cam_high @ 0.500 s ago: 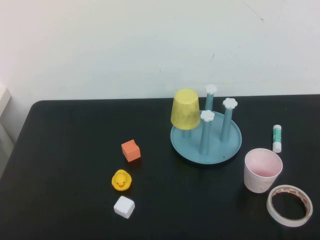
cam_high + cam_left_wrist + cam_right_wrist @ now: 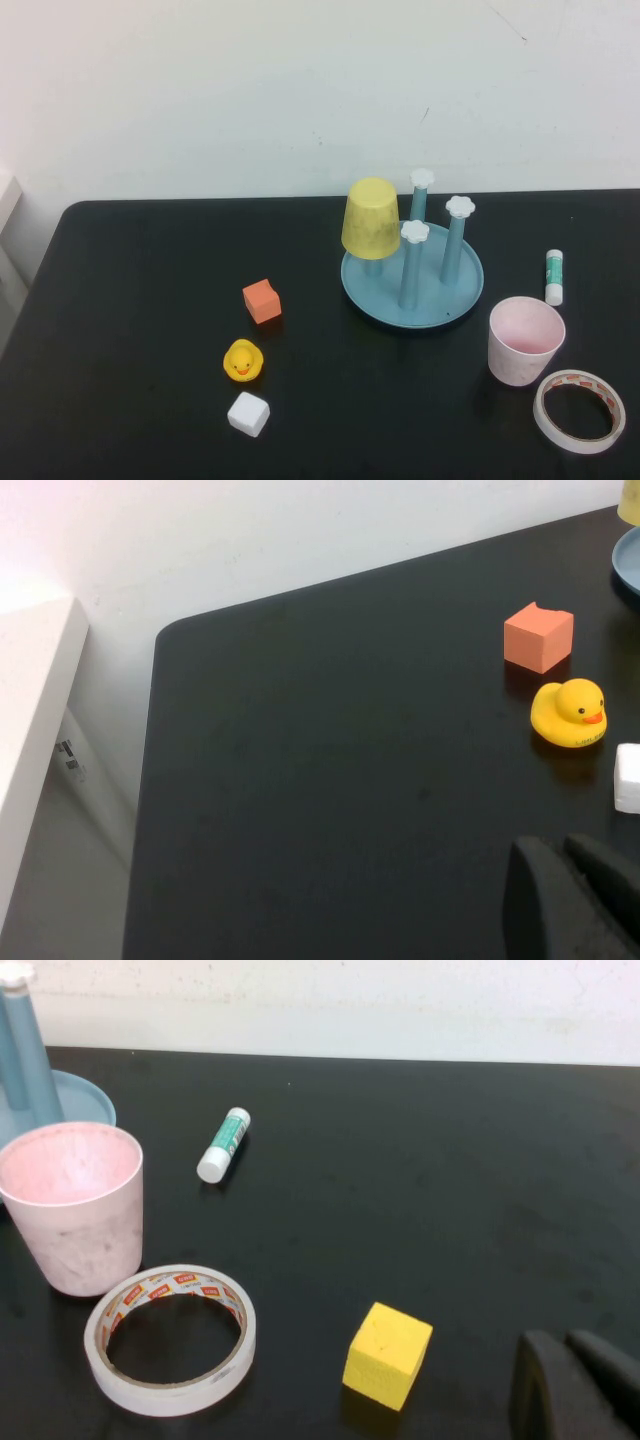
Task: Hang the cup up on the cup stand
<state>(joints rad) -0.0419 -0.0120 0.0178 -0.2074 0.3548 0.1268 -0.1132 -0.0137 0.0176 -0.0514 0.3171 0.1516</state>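
From the high view, the cup stands mouth-up near the picture's right edge, just beside the tape roll, apart from the cup stand, where a yellow cup already hangs upside down. Left wrist view: the left gripper waits off the bench's left front, fingers pressed together, likely parked. Right wrist view: the right gripper, fingers also together, sits nearest the cup, so probably the one to reach.
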